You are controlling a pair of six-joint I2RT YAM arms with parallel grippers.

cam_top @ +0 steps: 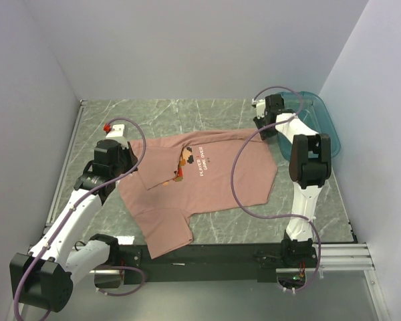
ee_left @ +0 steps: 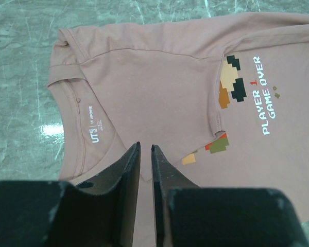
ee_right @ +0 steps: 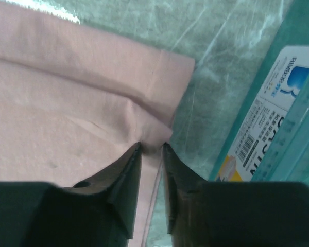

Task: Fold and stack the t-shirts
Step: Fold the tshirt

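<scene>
Across the middle of the table point(cam_top: 187, 114), the t-shirt point(cam_top: 207, 180) lies spread, one sleeve folded in. Toward the far right corner the right gripper point(ee_right: 151, 146) opens at its hem; the left gripper point(ee_left: 145, 149), nearly closed at the collar, may hold cloth, though that is unclear. A clean fold likely needs both edges carried level.

T-shirt point(cam_top: 214, 187): dusty pink, plain exc. chest print point(ee_left: 232, 87), which is pixel blocks in black, tan, brown, orange, red, green, w/ white lettering point(ee_left: 265, 98) and one red digit. Table point(cam_top: 187, 114): grey-green marble, pale veins. Tub point(cam_top: 327, 120) at 2 o'clock: teal, see-through; label point(ee_right: 278, 103) white, blue, yellow. Cables point(cam_top: 232, 175) purple. Arms point(cam_top: 70, 224) white & black.
</scene>
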